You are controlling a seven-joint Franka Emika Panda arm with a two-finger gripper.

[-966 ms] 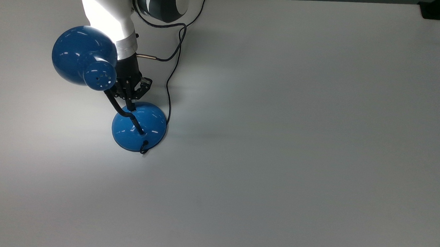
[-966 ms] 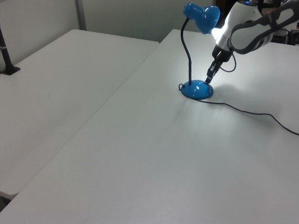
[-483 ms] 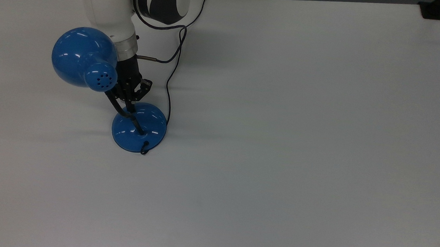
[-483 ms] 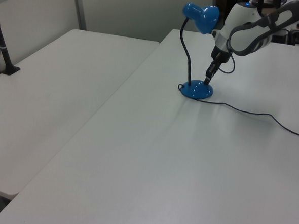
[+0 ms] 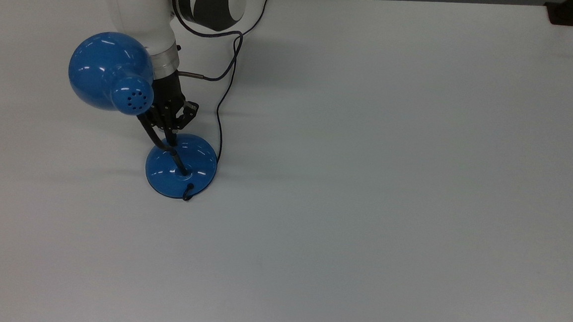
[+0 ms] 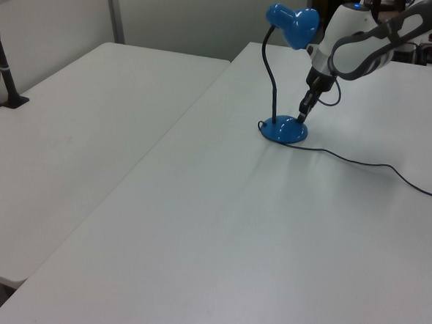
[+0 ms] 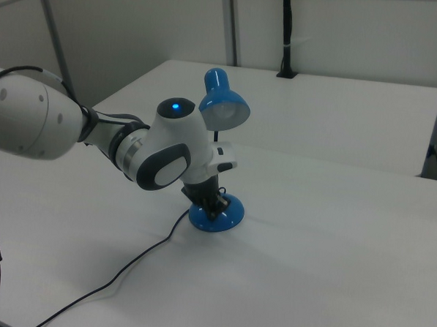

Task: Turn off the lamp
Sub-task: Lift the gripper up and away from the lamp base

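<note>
The lamp stands at the top view's left: a glossy blue dome shade (image 5: 104,69), a black bendy neck (image 5: 160,146) and a round blue base (image 5: 181,167). No glow falls on the table around it. My gripper (image 5: 170,137) points down with its black fingers together, tips on the base's far edge beside the neck. In the left view the gripper (image 6: 301,120) meets the base (image 6: 284,131) under the shade (image 6: 294,16). In the right view my arm covers part of the base (image 7: 217,214), below the shade (image 7: 224,105).
A thin black cord (image 5: 221,112) runs along the white table (image 5: 391,162) from the base's right side toward the top view's upper edge. It trails across the table (image 6: 197,227) to the left view's right. A black clamp (image 5: 563,13) sits at the far right corner.
One second ago the lamp shone brightly on my arm and the table. Since half a second ago that glow has been gone. The shade has shifted slightly; the gripper stays at the base.
</note>
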